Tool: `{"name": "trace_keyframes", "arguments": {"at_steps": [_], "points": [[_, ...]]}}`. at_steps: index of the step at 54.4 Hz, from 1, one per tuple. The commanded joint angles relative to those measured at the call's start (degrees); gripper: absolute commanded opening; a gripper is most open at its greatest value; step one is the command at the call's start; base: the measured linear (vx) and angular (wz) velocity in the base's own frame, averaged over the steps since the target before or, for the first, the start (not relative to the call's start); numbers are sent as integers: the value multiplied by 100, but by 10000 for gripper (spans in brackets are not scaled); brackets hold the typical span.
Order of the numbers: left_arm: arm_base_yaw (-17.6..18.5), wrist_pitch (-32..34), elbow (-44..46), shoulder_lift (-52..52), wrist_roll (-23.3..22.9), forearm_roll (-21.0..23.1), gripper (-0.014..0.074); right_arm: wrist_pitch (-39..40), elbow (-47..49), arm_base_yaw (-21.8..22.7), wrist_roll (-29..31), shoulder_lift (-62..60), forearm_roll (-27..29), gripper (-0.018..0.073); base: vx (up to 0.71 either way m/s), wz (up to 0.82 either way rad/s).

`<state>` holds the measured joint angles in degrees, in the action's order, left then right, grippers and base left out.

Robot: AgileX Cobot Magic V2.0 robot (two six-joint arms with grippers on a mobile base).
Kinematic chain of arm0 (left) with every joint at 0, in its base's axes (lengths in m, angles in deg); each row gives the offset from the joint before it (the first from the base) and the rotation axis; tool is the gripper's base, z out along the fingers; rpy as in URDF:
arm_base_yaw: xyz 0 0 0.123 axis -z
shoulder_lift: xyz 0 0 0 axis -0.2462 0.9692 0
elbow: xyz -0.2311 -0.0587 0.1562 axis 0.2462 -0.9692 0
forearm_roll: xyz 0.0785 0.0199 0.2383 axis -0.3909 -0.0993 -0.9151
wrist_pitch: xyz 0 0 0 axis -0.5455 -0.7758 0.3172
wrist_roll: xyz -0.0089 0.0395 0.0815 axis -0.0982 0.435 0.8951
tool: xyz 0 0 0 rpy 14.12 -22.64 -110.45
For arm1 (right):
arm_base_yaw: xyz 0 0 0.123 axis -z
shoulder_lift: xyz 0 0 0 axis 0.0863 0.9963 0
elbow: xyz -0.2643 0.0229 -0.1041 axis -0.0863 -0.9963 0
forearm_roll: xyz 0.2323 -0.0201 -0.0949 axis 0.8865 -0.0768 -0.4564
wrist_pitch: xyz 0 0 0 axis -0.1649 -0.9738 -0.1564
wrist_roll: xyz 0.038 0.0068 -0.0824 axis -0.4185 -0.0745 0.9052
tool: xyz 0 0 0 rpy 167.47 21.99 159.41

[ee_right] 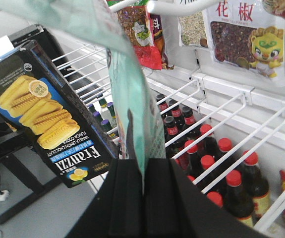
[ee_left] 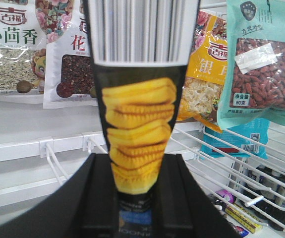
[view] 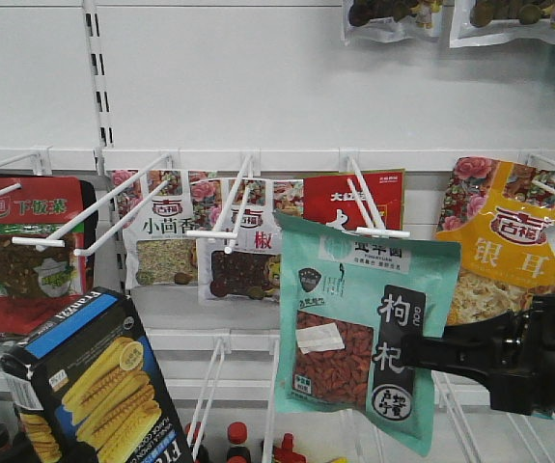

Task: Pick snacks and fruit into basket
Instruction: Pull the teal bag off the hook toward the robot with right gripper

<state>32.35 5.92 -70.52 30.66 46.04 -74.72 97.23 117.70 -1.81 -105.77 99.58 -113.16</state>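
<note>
Of the snacks, the black-and-blue carton (view: 89, 386) with yellow cookies hangs tilted at the lower left, in front of the shelves. In the left wrist view my left gripper (ee_left: 136, 173) is shut on the carton (ee_left: 140, 119), which stands up between the black fingers. The teal pouch (view: 364, 328) with red berries hangs in front of the pegs. My right gripper (view: 410, 352) reaches in from the right and pinches its right edge. In the right wrist view this gripper (ee_right: 143, 166) is shut on the thin pouch (ee_right: 130, 99), with the carton (ee_right: 43, 114) to the left. The fruit and the basket are out of view.
White peg hooks (view: 364, 207) stick out of the back wall and carry a red pouch (view: 26, 251), spice pouches (view: 166, 231) and a yellow-orange pouch (view: 509, 241). Below them, white wire shelves (ee_right: 221, 114) hold red-capped bottles (ee_right: 216, 163).
</note>
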Motion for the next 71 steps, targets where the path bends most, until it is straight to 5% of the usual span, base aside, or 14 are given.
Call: {"name": "trace_keyframes", "arguments": {"at_steps": [1,35,71], "points": [[18,553,139,-91,8,147,0,-44,-21,7,-208,-152,101,-9,0,0],[18,553,139,-91,8,147,0,-833,-846,7,-298,-1183,99,-9,0,0],[18,553,139,-91,8,147,0,-730,-1536,7,-406,-1538,106,-9,0,0]]}}
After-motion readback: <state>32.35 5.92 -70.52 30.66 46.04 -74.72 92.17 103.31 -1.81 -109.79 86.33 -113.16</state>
